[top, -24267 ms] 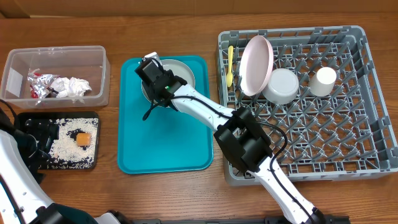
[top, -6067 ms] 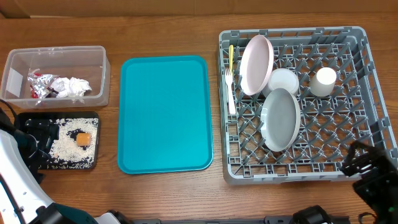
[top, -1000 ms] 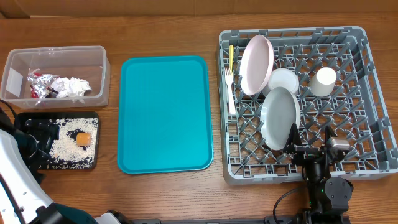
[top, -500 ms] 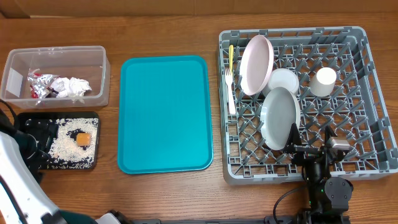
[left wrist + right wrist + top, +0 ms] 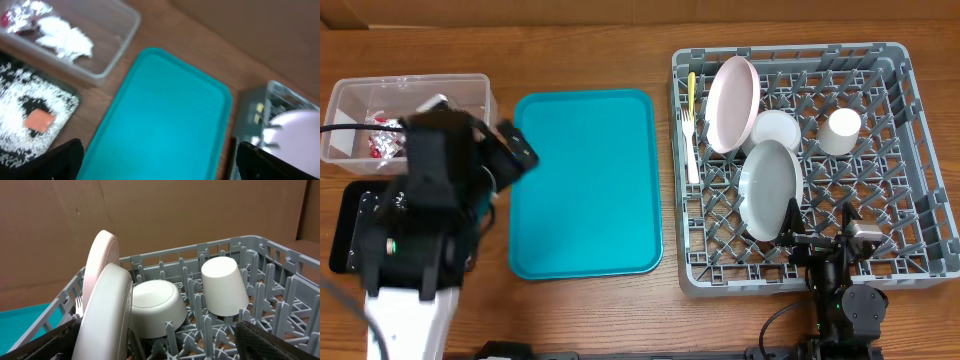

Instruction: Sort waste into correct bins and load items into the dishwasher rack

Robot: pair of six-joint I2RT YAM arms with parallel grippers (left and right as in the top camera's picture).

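- Left arm [image 5: 430, 210] has swung in from the table's 8 o'clock corner and hangs, blurred, over the black tray [image 5: 342, 225]. The left gripper [image 5: 157, 147] is spread wide, holding nothing.
- Rack [image 5: 890, 215] sits at 3 o'clock, carrying the grey-green plate [image 5: 768, 190] and pink plate [image 5: 732, 103] on edge, plus bowl [image 5: 778, 128], cup [image 5: 842, 130], fork [image 5: 690, 150] and spoon [image 5: 690, 95].
- Teal tray [image 5: 585, 180] lies to the right of the left gripper at its 3 o'clock, long axis pointing away.
- Tub [image 5: 380, 100], at its 10 o'clock, holds napkin [image 5: 67, 40] and foil [image 5: 30, 10]. Rice [image 5: 20, 95] and an orange cube [image 5: 39, 120] lie on the black tray at 8 o'clock.
- Right gripper [image 5: 825, 240] waits at the rack's 6 o'clock rim, fingers apart and holding nothing. It is the nearer one to the dishes, and nothing looks left to move.
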